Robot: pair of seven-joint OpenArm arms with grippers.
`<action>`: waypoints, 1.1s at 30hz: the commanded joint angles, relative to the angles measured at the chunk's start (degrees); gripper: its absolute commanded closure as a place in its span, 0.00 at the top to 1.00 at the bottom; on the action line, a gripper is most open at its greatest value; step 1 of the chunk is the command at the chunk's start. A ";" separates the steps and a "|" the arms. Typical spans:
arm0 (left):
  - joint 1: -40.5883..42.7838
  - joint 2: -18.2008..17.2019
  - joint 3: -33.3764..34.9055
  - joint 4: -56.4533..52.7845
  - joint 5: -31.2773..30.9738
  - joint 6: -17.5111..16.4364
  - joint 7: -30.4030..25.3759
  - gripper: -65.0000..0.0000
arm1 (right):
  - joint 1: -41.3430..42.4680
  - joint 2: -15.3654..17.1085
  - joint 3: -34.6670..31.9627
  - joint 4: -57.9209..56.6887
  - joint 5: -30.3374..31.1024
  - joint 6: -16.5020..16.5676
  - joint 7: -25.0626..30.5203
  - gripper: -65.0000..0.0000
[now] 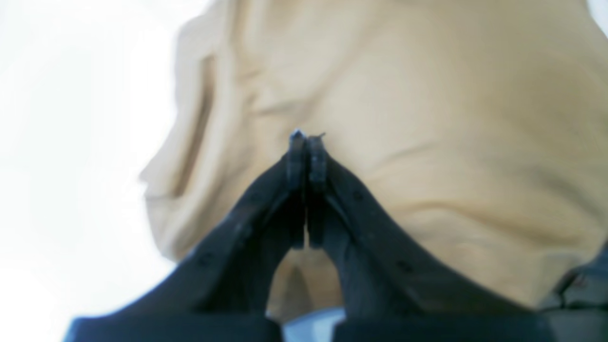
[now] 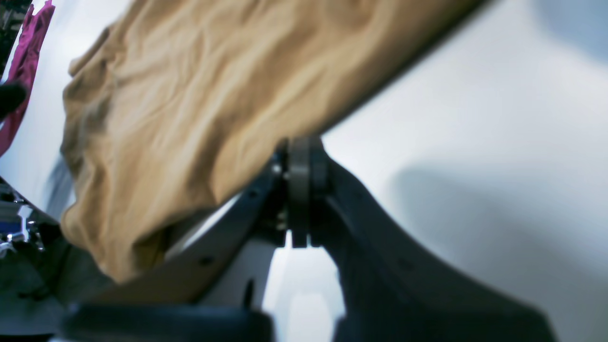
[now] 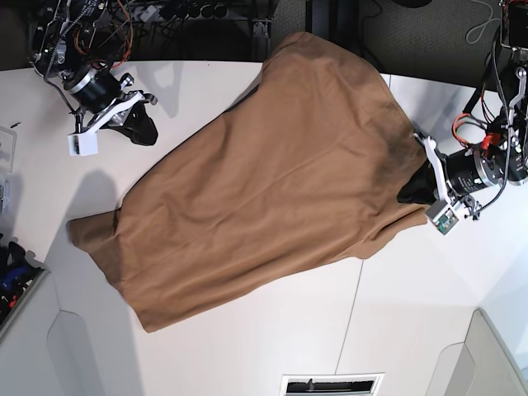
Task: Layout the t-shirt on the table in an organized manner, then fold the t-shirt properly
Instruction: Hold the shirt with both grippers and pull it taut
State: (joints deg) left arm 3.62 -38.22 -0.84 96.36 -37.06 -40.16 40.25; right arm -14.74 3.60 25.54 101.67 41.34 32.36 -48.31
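The tan-brown t-shirt [image 3: 272, 190] lies spread in a long diagonal on the white table [image 3: 412, 313], wrinkled, with its far end reaching past the table's back edge. My left gripper [image 3: 410, 193] is at the shirt's right edge. In the left wrist view it [image 1: 306, 138] is shut, tips well above the cloth [image 1: 427, 118], and no fold shows between them. My right gripper [image 3: 142, 129] is over bare table, up and left of the shirt. In the right wrist view it [image 2: 300, 145] is shut and empty, and the shirt [image 2: 190, 104] lies beyond it.
A pink cloth [image 2: 26, 61] shows at the far left of the right wrist view. Blue and clear items [image 3: 10, 272] sit at the table's left edge. A dark seam [image 3: 351, 318] crosses the tabletop. A vent slot [image 3: 330, 385] is at the front edge.
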 commanded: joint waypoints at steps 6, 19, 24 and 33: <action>-5.40 -1.16 -0.68 -10.27 -0.83 0.16 -2.03 0.00 | 1.16 -2.23 -2.34 1.05 -1.03 0.39 2.47 0.00; -5.20 -0.68 -0.63 -17.53 -0.79 0.16 -4.46 0.00 | 12.00 -2.82 -7.65 -9.57 -13.16 -2.60 7.82 0.00; -3.28 -0.68 -0.63 -17.64 -0.79 0.16 -4.24 0.00 | 17.42 -2.80 -7.67 -18.01 -14.19 -2.58 8.57 0.00; 5.60 -0.66 -0.63 -17.64 -0.85 0.16 -4.07 0.00 | 26.21 -2.82 -7.67 -28.06 -15.65 -2.58 10.95 0.00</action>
State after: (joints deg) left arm 9.15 -37.93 -1.26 78.37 -39.20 -39.92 34.37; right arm 10.24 0.60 17.87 72.75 25.17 29.34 -38.63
